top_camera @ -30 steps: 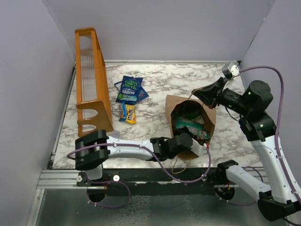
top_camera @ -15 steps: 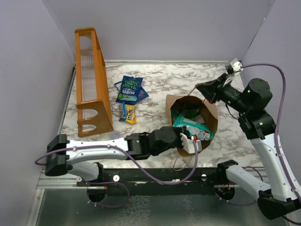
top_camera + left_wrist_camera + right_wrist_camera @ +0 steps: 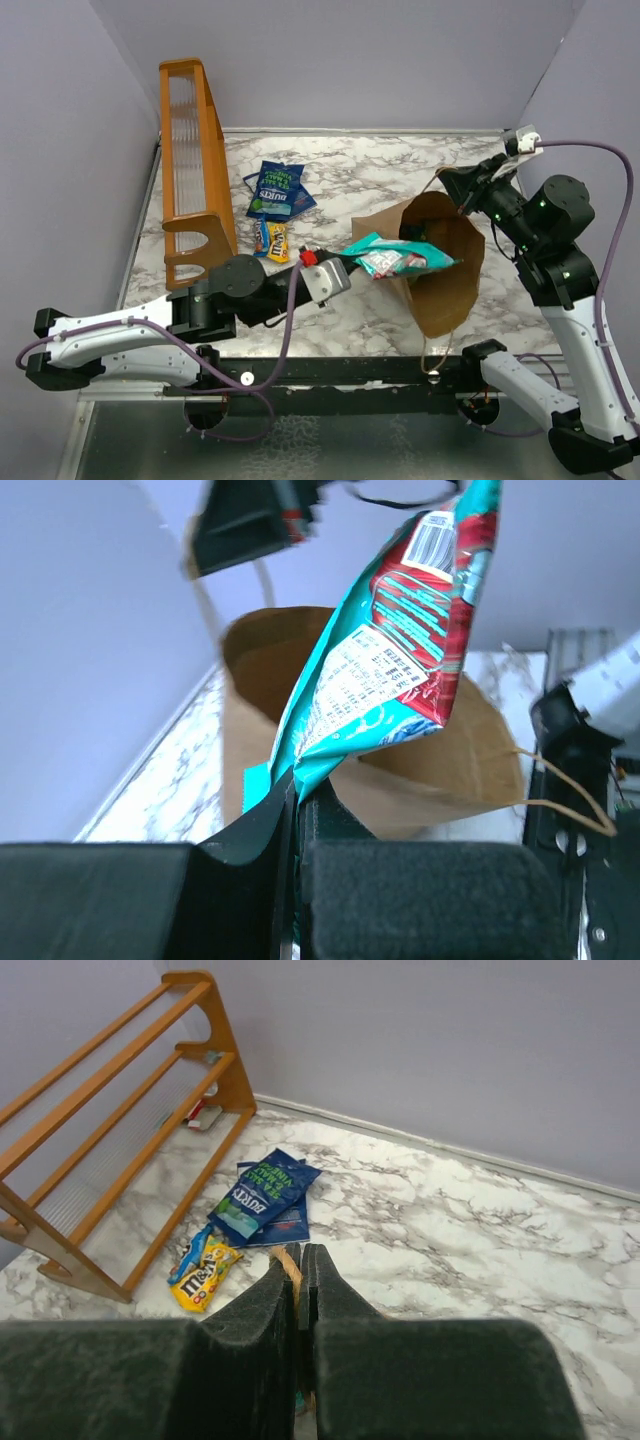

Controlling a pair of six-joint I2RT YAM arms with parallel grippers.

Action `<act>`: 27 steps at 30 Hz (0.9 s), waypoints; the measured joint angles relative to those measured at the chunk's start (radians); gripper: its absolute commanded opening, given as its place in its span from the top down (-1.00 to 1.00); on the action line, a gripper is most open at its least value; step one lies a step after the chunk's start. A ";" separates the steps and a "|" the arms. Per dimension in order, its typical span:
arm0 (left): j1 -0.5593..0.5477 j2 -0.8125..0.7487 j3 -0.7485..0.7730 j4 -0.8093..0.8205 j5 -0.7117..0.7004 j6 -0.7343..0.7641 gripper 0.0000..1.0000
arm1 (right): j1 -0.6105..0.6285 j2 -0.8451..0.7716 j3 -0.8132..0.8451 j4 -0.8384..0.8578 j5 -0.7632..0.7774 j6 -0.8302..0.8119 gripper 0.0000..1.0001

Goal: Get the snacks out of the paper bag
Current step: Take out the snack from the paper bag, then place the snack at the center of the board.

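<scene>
The left gripper [image 3: 298, 802] is pinched shut on the bottom corner of a teal and red packet [image 3: 398, 258]. The packet sticks out sideways above the table [image 3: 360, 165], its far end at the mouth of the paper bag [image 3: 445, 285]. The right gripper [image 3: 450, 186] is closed too, clamped on a thin brown strip at the bag's far rim (rim or cord handle; the wrist view seems too close to tell). The bag leans with its mouth turned toward the left arm. Well apart from it, beside the orange wooden rack [image 3: 195, 150], a blue packet [image 3: 278, 188] lies on the marble, with a small yellow packet [image 3: 272, 241] just in front of it.
</scene>
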 measured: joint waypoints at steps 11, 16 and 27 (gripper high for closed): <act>0.124 0.067 0.143 -0.022 -0.473 -0.134 1.00 | 0.000 -0.119 -0.023 -0.033 0.054 -0.022 0.93; 0.478 0.216 0.264 -0.127 -0.436 -0.243 1.00 | 0.000 -0.119 -0.023 -0.032 0.054 -0.028 0.93; 0.712 0.640 0.388 -0.271 -0.365 -0.341 1.00 | 0.000 0.018 0.046 -0.029 0.234 -0.064 0.95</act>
